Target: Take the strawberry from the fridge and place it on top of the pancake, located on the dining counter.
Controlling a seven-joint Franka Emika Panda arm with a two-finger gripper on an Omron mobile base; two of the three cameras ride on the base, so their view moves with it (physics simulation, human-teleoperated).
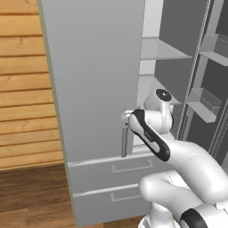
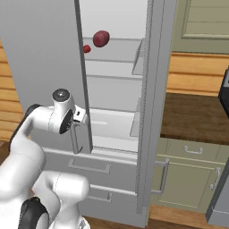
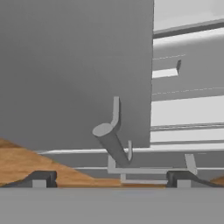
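Wood-panelled wall and dark wooden floor frame the fridge (image 1: pixel 95 80), which stands with its right door swung wide and its left door closed. The open side exposes pale shelves (image 2: pixel 114 49) and, on the swung door, clear bins (image 1: pixel 205 104). Below sit two drawers (image 1: pixel 116 169).

The strawberry (image 2: pixel 101 38) rests on an upper shelf, just inside the opening, with a larger dark-red fruit beside it.

The gripper (image 3: pixel 111 177) sits low, at the top end of the left door's bar handle (image 3: pixel 114 144), well below the berry. In the hand view its two fingertips (image 3: pixel 41 178) stand wide apart with the handle's upper end between and ahead of them, nothing clamped.

Judgement: the right door being open already gives reach to the shelf. The hand must rise and move into the opening before any grasp; the closed door's edge lies close to that path.
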